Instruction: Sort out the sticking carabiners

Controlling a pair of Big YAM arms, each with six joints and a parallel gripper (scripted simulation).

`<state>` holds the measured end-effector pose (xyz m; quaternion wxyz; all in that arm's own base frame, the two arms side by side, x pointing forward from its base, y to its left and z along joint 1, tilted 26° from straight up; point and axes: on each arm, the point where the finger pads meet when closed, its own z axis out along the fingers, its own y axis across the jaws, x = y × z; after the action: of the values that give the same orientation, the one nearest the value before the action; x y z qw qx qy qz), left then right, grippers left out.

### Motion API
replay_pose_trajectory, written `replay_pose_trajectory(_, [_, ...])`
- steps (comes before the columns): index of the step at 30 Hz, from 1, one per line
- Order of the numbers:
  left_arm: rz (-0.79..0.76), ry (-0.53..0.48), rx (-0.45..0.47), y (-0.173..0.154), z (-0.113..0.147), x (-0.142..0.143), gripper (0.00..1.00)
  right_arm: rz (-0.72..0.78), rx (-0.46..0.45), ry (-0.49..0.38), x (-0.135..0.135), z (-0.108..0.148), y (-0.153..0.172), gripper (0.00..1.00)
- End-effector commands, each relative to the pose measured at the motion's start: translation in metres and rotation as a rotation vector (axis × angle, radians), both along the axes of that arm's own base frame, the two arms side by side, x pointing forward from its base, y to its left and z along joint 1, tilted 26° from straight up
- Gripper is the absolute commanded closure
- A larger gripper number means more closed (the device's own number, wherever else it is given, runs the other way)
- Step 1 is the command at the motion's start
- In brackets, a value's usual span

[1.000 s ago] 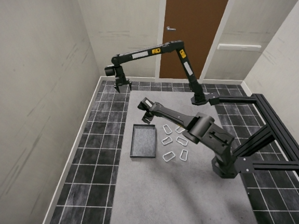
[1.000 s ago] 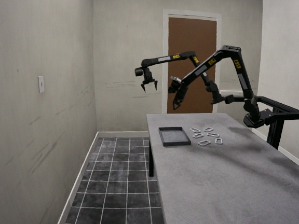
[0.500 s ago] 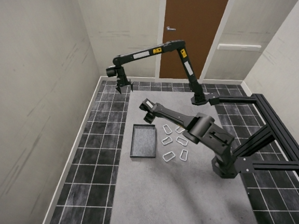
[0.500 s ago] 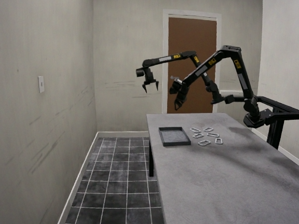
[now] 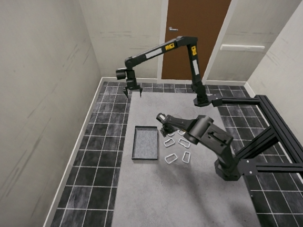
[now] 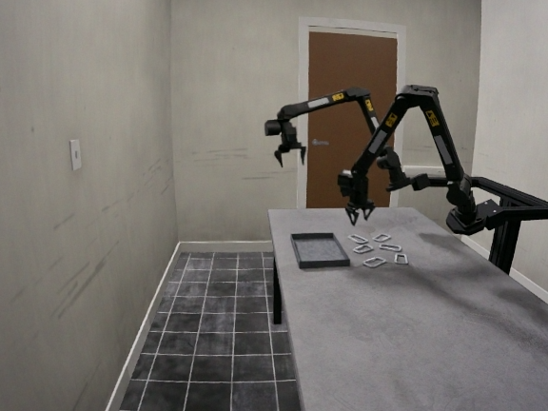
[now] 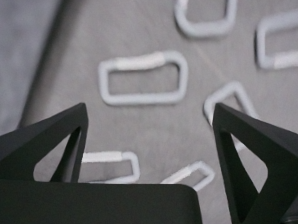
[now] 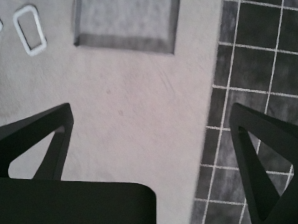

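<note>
Several white carabiners lie in a cluster on the grey table right of the grey tray [image 5: 145, 142], among them one [image 5: 169, 142] next to the tray and one [image 5: 171, 158] nearer the front. The tray is empty. My left gripper [image 5: 164, 131] hangs open a little above the far end of the cluster, holding nothing. My right gripper [image 5: 132, 92] is open and empty, high over the table's far left corner. The right wrist view shows the tray [image 8: 129, 6] far below.
The table's left edge drops to a dark tiled floor [image 5: 87, 157]. The arms' black frame [image 5: 273, 136] stands along the right side. A brown door [image 5: 194, 31] is behind the table.
</note>
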<state>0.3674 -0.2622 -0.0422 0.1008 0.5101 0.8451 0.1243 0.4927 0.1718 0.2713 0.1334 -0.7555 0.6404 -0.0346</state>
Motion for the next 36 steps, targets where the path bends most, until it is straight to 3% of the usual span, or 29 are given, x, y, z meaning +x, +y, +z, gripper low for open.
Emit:
replay_pose_trajectory(1, [-0.177,0.077,0.097,0.031,-0.032,-0.022,0.21,-0.019,0.048,-0.039,-0.02,0.001,0.019,0.0])
replay_pose_trajectory(10, [-0.486,0.158,0.247,0.094,-0.078,-0.075,0.21,0.0,0.192,-0.074,-0.104,-0.042,0.061,0.0])
replay_pose_trajectory(12, [-0.486,0.158,0.247,0.094,-0.078,-0.075,0.21,0.0,0.192,-0.074,-0.104,-0.042,0.061,0.0])
replay_pose_trajectory(18, [-0.681,0.122,0.341,0.131,-0.096,-0.097,0.21,0.035,0.346,-0.074,-0.199,-0.098,0.081,0.0])
replay_pose_trajectory(27, [-0.72,0.106,0.413,0.171,-0.103,-0.121,0.21,0.109,0.498,-0.042,-0.301,-0.168,0.076,0.0])
replay_pose_trajectory(29, [-0.72,0.106,0.413,0.171,-0.103,-0.121,0.21,0.109,0.498,-0.042,-0.301,-0.168,0.076,0.0])
replay_pose_trajectory(36, [-0.703,0.064,0.404,0.162,-0.099,-0.112,0.21,0.157,0.568,-0.006,-0.351,-0.21,0.064,0.0])
